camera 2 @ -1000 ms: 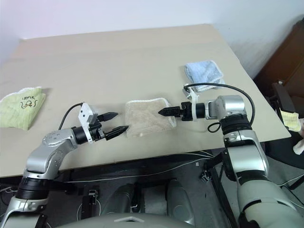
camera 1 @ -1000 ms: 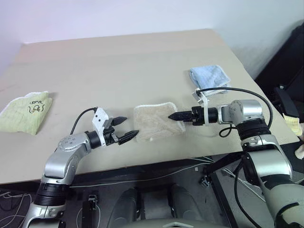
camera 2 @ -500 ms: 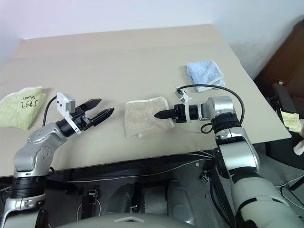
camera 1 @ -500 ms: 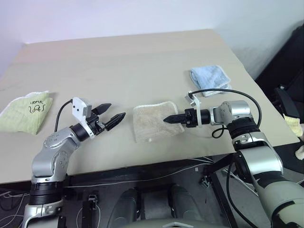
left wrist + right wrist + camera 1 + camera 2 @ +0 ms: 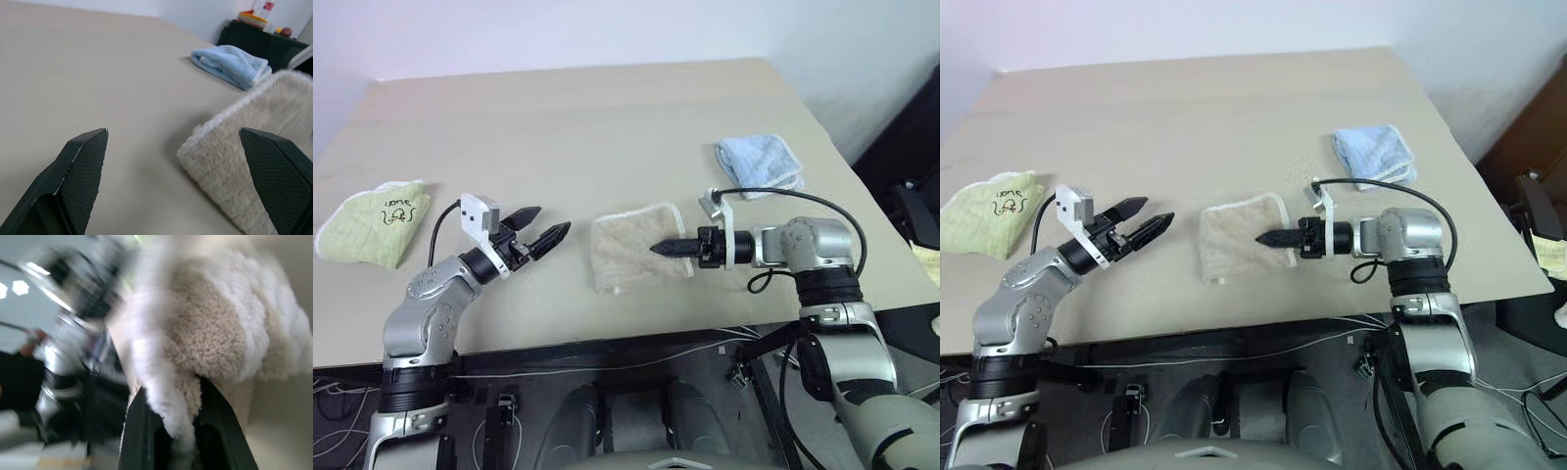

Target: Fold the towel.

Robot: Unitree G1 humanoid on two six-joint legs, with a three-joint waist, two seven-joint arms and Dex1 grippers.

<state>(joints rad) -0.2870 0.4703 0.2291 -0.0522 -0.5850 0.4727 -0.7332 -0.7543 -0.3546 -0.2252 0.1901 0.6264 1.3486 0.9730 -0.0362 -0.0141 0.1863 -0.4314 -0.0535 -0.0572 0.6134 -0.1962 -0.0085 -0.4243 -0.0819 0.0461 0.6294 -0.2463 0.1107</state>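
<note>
Table (image 5: 607, 117): beige top, bearing three cloths. Beige towel (image 5: 631, 250): fleecy, folded into a rough square with a pale edging, lying near the middle of the table's near part, between the two arms. Right gripper (image 5: 658, 249): black fingers brought together to a point over the towel's right half, the arm reaching in from the right and pointing left; in the right wrist view the fingers (image 5: 146, 431) are clenched on a fold of the beige pile, which bulges up between and above them, so the gripper is grasping the towel at its right side. Left gripper (image 5: 540, 227): released, its two black fingers spread apart with bare table between them, pointing right toward the towel's left edge and apart from it; in the left wrist view one fingertip (image 5: 83, 161) stands over bare table and the other (image 5: 274, 166) in front of the towel's nearest corner, with nothing held. Blue towel (image 5: 759, 164): folded, with a white edge, on the far right of the table, well apart from the beige one. Green cloth (image 5: 374, 220): yellow-green, folded, with dark writing on top, at the table's left edge, well apart from the left arm. Cable (image 5: 783, 196): black, looping from the right gripper's white mount back over the wrist.
</note>
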